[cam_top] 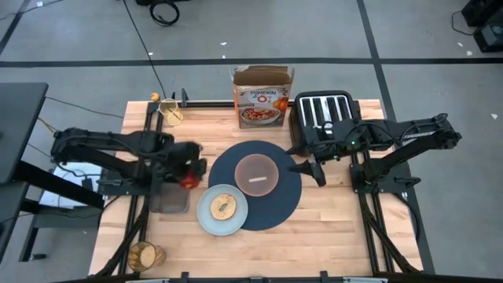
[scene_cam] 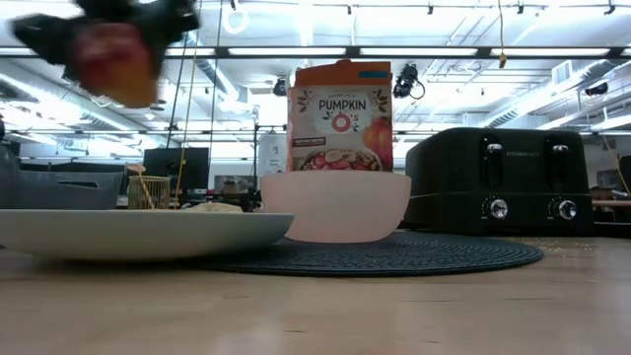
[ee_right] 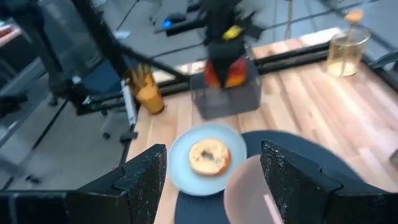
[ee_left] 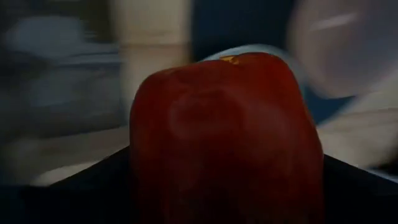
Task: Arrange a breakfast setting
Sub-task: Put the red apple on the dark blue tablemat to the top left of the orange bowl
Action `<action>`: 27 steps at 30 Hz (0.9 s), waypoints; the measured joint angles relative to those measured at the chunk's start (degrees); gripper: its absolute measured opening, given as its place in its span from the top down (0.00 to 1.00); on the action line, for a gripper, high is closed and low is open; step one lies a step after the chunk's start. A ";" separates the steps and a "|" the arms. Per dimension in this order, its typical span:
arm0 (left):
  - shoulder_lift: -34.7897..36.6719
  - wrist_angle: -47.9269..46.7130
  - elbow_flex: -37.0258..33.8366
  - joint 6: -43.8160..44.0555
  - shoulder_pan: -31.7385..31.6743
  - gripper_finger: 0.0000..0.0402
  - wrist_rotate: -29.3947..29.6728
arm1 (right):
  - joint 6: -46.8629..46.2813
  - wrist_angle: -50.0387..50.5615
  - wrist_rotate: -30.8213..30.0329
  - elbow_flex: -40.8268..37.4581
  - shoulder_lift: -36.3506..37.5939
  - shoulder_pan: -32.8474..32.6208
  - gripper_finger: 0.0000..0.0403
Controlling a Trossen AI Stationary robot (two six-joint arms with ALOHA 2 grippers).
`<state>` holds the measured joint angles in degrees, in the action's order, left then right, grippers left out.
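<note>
— Apple (cam_top: 189, 181) is gripped in the left gripper (cam_top: 187, 174) fingers, raised above the grey bin (cam_top: 170, 200)?
— Apparently. It should be lowered beside the plate (cam_top: 222, 209) gently; right gripper (cam_top: 312, 169) fingers are parted, empty.

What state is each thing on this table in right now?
Red apple: held in the air by the left end effector.
Right end effector: open, empty, above the placemat's edge.
Bowl: upright on the placemat.
Plate: flat, carrying bread.
Cereal box: upright, top flaps open.
</note>
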<state>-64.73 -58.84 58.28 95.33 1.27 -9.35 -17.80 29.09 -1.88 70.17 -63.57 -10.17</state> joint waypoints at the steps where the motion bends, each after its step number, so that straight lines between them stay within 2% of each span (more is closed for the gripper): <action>1: -0.10 2.49 0.00 -0.34 -1.73 0.15 -0.56 | 0.16 0.85 0.65 0.00 -0.08 -0.08 0.34; 3: -0.76 6.74 -0.61 -1.45 -5.42 0.15 -4.28 | 1.30 2.70 1.00 0.00 -0.43 -0.47 0.34; 6: -2.78 7.89 -2.01 -2.76 -10.46 0.15 -10.53 | 1.90 5.15 1.09 0.00 -0.68 -1.78 0.34; 9: -5.40 11.13 -3.43 -3.04 -14.55 0.15 -14.33 | 0.13 6.93 1.24 0.02 -0.98 -3.79 0.34; 15: -13.68 28.25 -6.03 -4.31 -22.50 0.15 -24.40 | -6.61 7.23 1.54 0.02 -1.03 -9.00 0.34; 20: -21.79 30.52 -6.27 -10.78 -27.86 0.15 -32.46 | -12.36 7.20 1.54 0.02 -1.03 -12.47 0.34; 23: -25.22 33.08 -6.27 -10.65 -29.68 0.15 -35.28 | -13.60 7.18 1.61 0.02 -1.03 -13.83 0.34; 27: -29.34 33.59 -6.23 -11.47 -32.67 0.15 -42.37 | -13.75 7.17 1.59 0.02 -1.03 -14.13 0.34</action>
<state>-94.07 -25.24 52.05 83.86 -31.40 -51.72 -31.55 36.26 -0.29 70.19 -64.60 -24.29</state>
